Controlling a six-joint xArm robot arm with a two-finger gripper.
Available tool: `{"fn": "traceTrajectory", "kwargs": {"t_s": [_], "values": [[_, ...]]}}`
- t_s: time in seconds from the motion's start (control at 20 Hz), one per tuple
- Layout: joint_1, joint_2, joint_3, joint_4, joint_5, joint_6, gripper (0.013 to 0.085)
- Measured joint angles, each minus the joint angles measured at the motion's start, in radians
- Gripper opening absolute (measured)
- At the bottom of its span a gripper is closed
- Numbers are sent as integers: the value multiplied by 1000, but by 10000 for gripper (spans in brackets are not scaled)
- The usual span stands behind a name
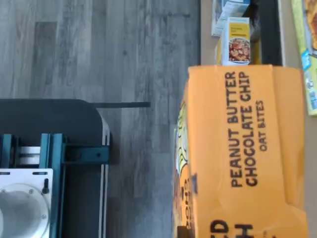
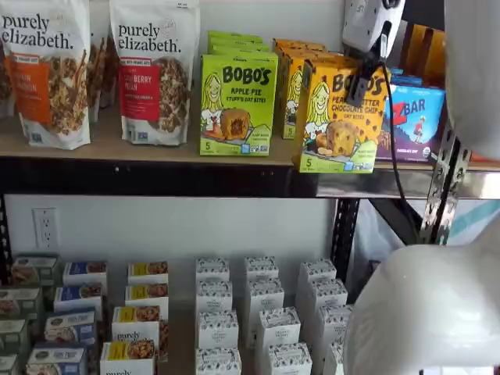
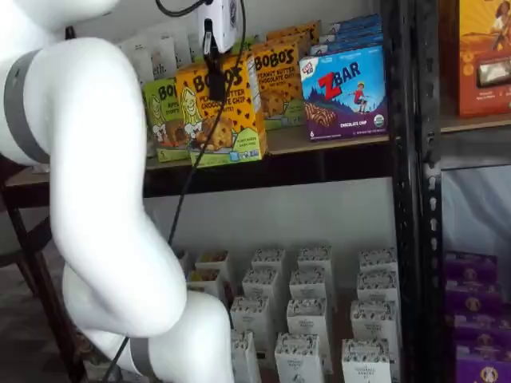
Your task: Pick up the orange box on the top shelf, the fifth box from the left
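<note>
Nearest you, the white arm [image 3: 104, 199] fills the foreground in both shelf views. Beyond it, your gripper [image 3: 215, 80] hangs from above onto the orange box [image 3: 219, 112], its black finger [image 3: 215, 86] against the box's front; you cannot tell how the jaws stand. The box tilts at the front edge of the top shelf [image 2: 156, 152], just ahead of the lime-green Bobo's box [image 2: 237, 101] and ZBar box [image 3: 345, 92].

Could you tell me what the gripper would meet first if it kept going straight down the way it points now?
Probably nothing new: the gripper already sits at the top of the orange box, so going down would press that box toward the top shelf. Whether the fingers are clamped on it is unclear.
</note>
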State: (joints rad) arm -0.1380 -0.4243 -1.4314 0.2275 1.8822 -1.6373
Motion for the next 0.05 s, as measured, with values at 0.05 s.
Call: {"fn": "traceTrajectory", "kwargs": {"t_s": [0.05], "values": [[1, -7, 7, 0, 3, 1, 330]]}}
